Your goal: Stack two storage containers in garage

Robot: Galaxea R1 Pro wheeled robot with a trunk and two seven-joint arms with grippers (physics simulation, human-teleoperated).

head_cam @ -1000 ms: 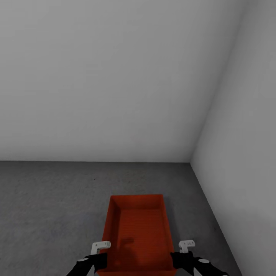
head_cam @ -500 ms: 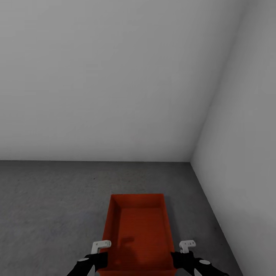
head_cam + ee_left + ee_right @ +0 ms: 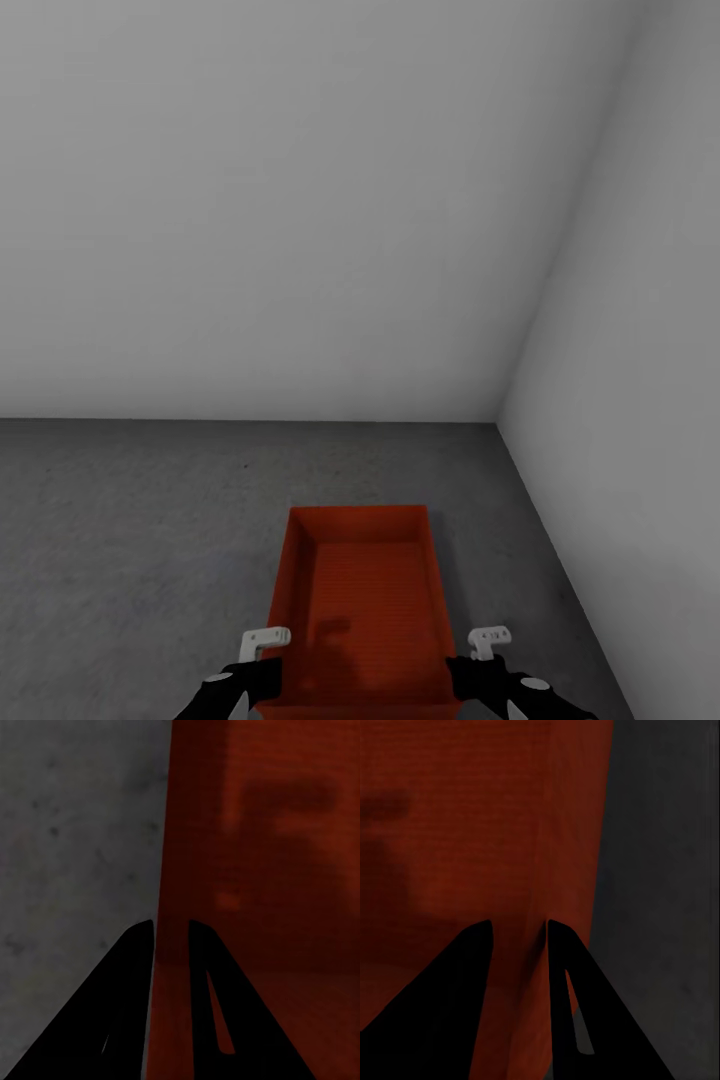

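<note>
One orange-red storage container (image 3: 360,600) lies lengthwise in front of me over the dark grey floor (image 3: 130,520) of the garage, near the corner. My left gripper (image 3: 258,668) is at its left long wall and my right gripper (image 3: 472,668) at its right long wall. In the left wrist view the left gripper (image 3: 171,924) is shut on that wall (image 3: 174,855), one finger inside and one outside. The right gripper (image 3: 519,922) pinches the opposite wall (image 3: 574,832) the same way. Whether the container touches the floor I cannot tell.
A plain pale grey back wall (image 3: 300,200) meets a side wall (image 3: 640,400) at the corner just beyond and to the right of the container. Bare concrete stretches to the left.
The container's far end has edged very slightly to the right since a second ago; both grippers keep their hold and the view is otherwise still.
</note>
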